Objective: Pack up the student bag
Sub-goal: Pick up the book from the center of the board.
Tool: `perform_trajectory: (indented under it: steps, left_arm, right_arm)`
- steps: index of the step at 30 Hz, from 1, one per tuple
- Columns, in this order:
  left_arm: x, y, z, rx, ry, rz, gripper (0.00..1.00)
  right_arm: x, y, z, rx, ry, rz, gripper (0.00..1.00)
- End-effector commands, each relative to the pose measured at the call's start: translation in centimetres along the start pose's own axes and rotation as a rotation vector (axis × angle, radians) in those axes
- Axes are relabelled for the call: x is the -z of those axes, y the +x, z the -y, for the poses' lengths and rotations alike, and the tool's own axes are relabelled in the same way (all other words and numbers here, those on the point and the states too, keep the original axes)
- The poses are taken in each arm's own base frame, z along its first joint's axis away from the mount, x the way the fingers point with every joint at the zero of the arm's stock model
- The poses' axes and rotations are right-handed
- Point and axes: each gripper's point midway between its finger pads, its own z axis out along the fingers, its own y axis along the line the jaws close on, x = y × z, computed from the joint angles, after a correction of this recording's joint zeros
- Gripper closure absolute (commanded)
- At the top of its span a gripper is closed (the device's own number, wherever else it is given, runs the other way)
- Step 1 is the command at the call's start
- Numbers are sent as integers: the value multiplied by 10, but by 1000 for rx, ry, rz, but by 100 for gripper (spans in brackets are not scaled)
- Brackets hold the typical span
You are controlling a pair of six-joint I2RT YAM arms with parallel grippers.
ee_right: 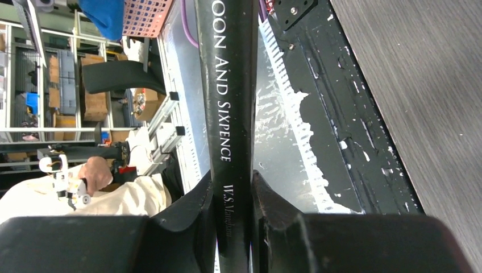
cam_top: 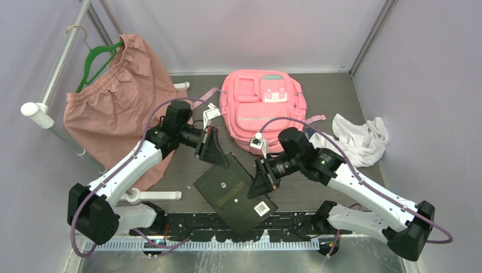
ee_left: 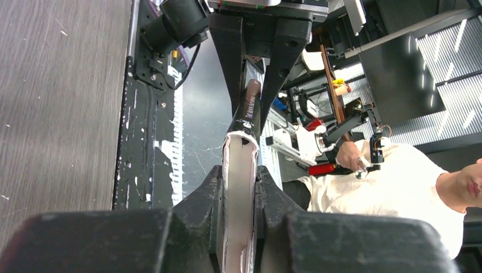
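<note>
Left hand (cam_top: pixel 217 154) and right hand (cam_top: pixel 260 183) clamp the book (cam_top: pixel 234 192); the student bag (cam_top: pixel 262 108) looks soft, best taken by its zipper edge.

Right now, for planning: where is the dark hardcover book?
Top view, centre: the book, gripped by the left gripper and right gripper, in front of the bright pink fabric backpack.

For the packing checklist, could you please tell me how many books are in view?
1: the black book, front centre, gripped between the left tool and the right tool. More could be hidden inside the student bag.
</note>
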Motion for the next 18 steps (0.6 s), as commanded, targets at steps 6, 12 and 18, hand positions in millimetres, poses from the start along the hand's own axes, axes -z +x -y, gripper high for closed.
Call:
perform_trajectory:
  steps: [6, 12, 18]
  left_arm:
    - [10, -28, 20, -86, -54, 102, 100]
    - [15, -44, 28, -91, -9, 143, 100]
    - [24, -59, 31, -108, -24, 195, 100]
  right_arm:
    - [15, -31, -3, 94, 96, 171, 13]
    - [21, -27, 0, 92, 99, 245, 0]
    - [24, -42, 7, 31, 74, 452, 0]
